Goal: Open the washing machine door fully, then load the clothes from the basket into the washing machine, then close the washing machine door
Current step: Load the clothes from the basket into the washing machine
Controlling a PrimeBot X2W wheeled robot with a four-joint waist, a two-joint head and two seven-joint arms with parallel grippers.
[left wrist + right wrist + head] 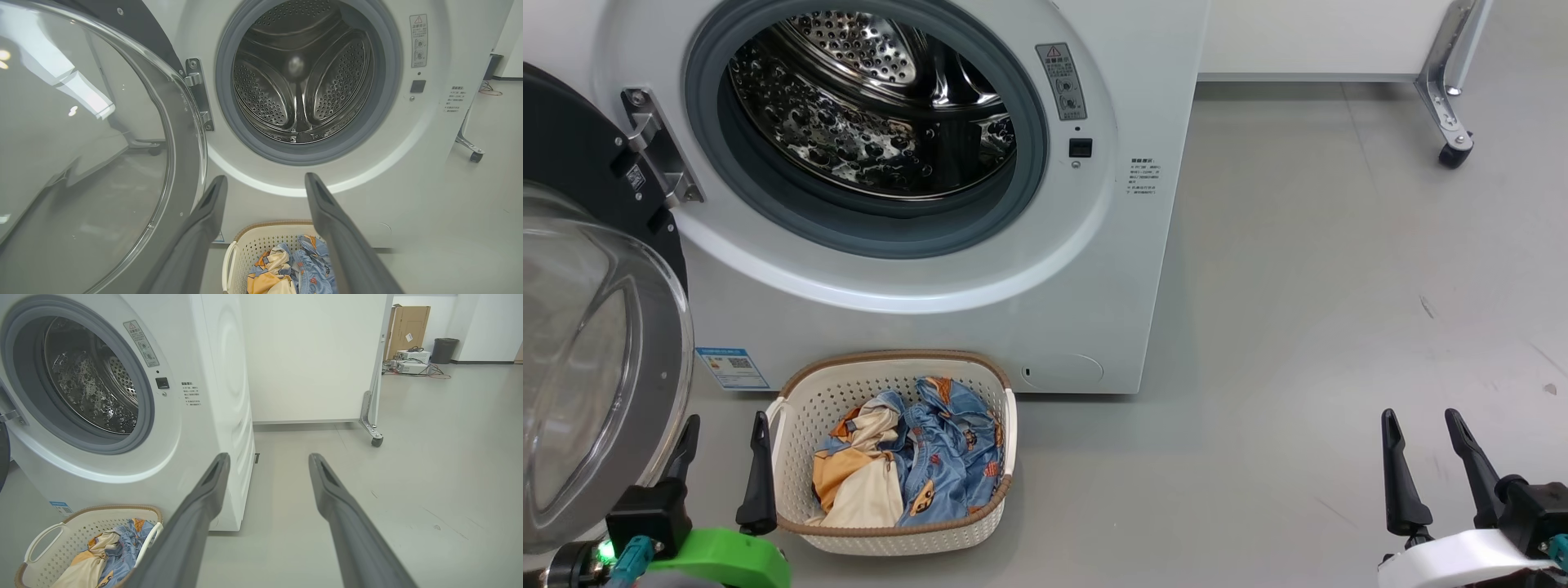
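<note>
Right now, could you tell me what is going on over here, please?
A two-armed robot is about to load laundry. The washing machine door is swung open and the drum looks empty. The clothes lie in the basket on the floor before the washing machine. The left gripper and right gripper are open, holding nothing.

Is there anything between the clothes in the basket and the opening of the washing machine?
Nothing visible. The washing machine door hangs open at the left, clear of the drum opening, and the clothes lie in the basket on the floor below it.
</note>
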